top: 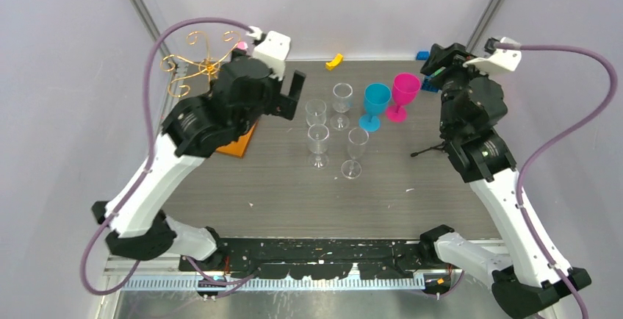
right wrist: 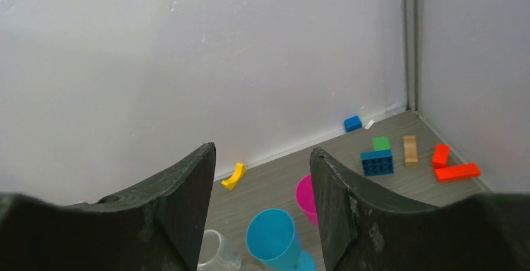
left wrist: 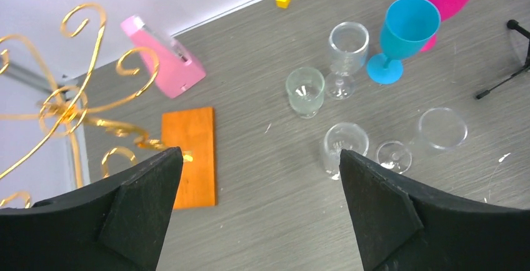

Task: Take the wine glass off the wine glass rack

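Observation:
The wine glass rack (top: 192,63) stands at the back left, its curly gold wire arms (left wrist: 69,99) bare where they show, on an orange base (left wrist: 189,155). Several clear wine glasses stand upright on the table, the nearest to me (left wrist: 344,143) (top: 318,142) to the right of my left gripper. A blue glass (top: 376,102) and a pink glass (top: 402,92) stand to their right. My left gripper (left wrist: 260,152) (top: 295,97) hangs open and empty above the table between the rack and the glasses. My right gripper (right wrist: 262,150) (top: 438,60) is open and empty, raised to the right of the pink glass (right wrist: 306,199).
A pink object (left wrist: 165,55) lies behind the rack base. A yellow block (top: 335,60) sits at the back wall, and coloured blocks (right wrist: 377,162) fill the back right corner. A small black tripod (top: 430,150) lies beside the right arm.

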{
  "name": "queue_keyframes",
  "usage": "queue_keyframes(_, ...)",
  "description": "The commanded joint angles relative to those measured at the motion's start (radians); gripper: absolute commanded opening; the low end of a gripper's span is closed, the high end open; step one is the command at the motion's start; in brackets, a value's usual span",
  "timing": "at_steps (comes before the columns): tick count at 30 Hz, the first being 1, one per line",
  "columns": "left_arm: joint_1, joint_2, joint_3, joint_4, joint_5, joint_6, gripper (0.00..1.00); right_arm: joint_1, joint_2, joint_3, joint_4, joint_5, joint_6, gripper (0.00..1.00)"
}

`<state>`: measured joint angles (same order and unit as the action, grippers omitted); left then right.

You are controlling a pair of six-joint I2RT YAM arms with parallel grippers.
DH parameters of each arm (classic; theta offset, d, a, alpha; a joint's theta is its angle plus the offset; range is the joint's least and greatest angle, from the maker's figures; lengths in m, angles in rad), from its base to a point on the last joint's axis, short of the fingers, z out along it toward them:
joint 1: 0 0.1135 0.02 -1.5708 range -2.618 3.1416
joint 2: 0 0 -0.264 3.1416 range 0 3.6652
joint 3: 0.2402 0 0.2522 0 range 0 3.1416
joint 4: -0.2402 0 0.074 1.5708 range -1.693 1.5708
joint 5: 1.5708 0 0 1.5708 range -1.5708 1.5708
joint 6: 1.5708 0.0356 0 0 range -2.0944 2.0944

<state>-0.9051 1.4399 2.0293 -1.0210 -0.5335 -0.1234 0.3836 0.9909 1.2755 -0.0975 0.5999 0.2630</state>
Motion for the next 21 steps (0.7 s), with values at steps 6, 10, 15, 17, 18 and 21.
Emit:
queue_keyframes(6,-0.031,-0.371,-0.285,0.195,-0.237,-0.007,1.00,-0.003,-0.163,0.018,0.016,0.178,-0.180,0.76)
queue_keyframes(10,-0.031,-0.464,-0.311,0.170,-0.291,-0.009,1.00,-0.003,-0.216,0.003,0.013,0.226,-0.193,0.87)
queue_keyframes(15,-0.031,-0.542,-0.331,0.171,-0.300,0.012,1.00,-0.003,-0.264,-0.019,0.010,0.235,-0.178,0.90)
queue_keyframes(17,-0.031,-0.563,-0.340,0.186,-0.300,0.024,1.00,-0.003,-0.275,-0.023,0.000,0.238,-0.162,0.90)
queue_keyframes(18,-0.031,-0.568,-0.344,0.191,-0.301,0.029,1.00,-0.004,-0.281,-0.023,-0.004,0.237,-0.156,0.91)
queue_keyframes(21,-0.031,-0.579,-0.342,0.193,-0.296,0.038,1.00,-0.004,-0.288,-0.022,-0.028,0.235,-0.124,0.91)
